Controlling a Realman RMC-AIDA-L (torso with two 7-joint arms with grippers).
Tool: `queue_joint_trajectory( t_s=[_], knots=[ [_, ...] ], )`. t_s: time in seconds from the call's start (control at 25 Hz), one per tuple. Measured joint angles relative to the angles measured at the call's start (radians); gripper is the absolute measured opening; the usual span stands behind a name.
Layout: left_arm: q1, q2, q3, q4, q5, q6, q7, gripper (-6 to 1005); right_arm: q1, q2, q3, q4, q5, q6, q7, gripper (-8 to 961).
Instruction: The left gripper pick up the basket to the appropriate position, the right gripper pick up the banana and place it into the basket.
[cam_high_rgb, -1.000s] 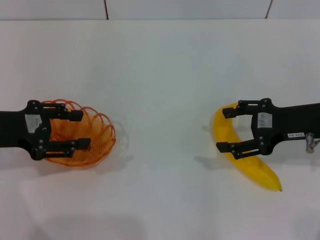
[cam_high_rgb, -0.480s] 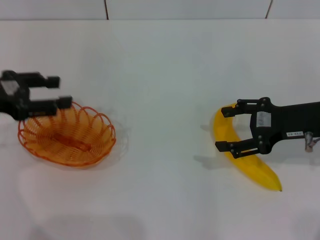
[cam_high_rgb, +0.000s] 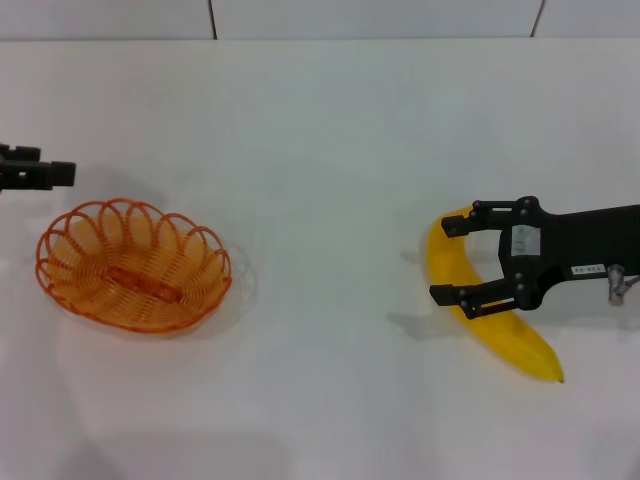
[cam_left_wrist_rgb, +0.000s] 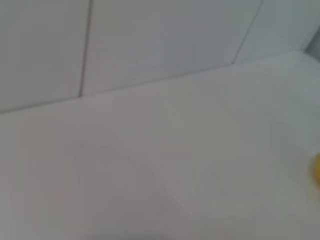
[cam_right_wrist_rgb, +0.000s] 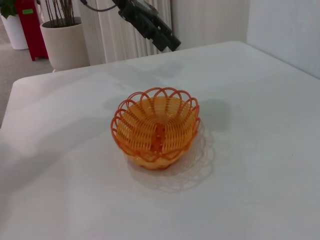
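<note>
One basket (cam_high_rgb: 133, 265) sits upright on the white desk (cam_high_rgb: 320, 150), on the robot's left side: a shallow oval bowl of orange looped wire with a scalloped rim, holding nothing, casting a faint lacy shadow. The right wrist view shows it (cam_right_wrist_rgb: 156, 127) from the side, free of any contact.

Left claw (cam_high_rgb: 30, 174) is at the head view's left edge, above and behind the basket, apart from it. Only the finger tips show; whether it is wide or narrow cannot be told. In the right wrist view the same claw (cam_right_wrist_rgb: 150, 27) hangs in the air beyond the basket.

Banana (cam_high_rgb: 480, 300) lies flat on the desk on the robot's right: bright yellow, smooth, curved, pointed ends. Right claw (cam_high_rgb: 460, 260) is spread wide across its upper half, one finger (cam_high_rgb: 475, 217) near the stem end, the other (cam_high_rgb: 470, 296) over the middle. Not closed on the fruit.

Surface: plain glossy white. Wall behind is pale panels with dark seams. The right wrist view shows a potted plant (cam_right_wrist_rgb: 62, 37) in a beige pot, a red object (cam_right_wrist_rgb: 29, 20) and white vertical blinds (cam_right_wrist_rgb: 120, 30) beyond the desk.
</note>
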Motion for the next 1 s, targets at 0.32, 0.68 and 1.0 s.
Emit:
queue_joint_trajectory(
  t_s=[0.32,0.68,1.0],
  knots=[
    [-0.033,0.019,0.007,0.010,0.143,0.006,-0.096,677,0.001,0.000,0.000,0.000,-0.002,0.000,0.000,893],
    [-0.043,0.015,0.010,0.011,0.206,0.006,-0.100,678,0.005,0.000,-0.003,0.000,-0.002,0.000,0.000,894],
    [-0.051,0.004,0.012,-0.010,0.246,-0.010,-0.090,678,0.019,0.000,-0.013,0.016,-0.002,0.000,0.000,894]
  ],
)
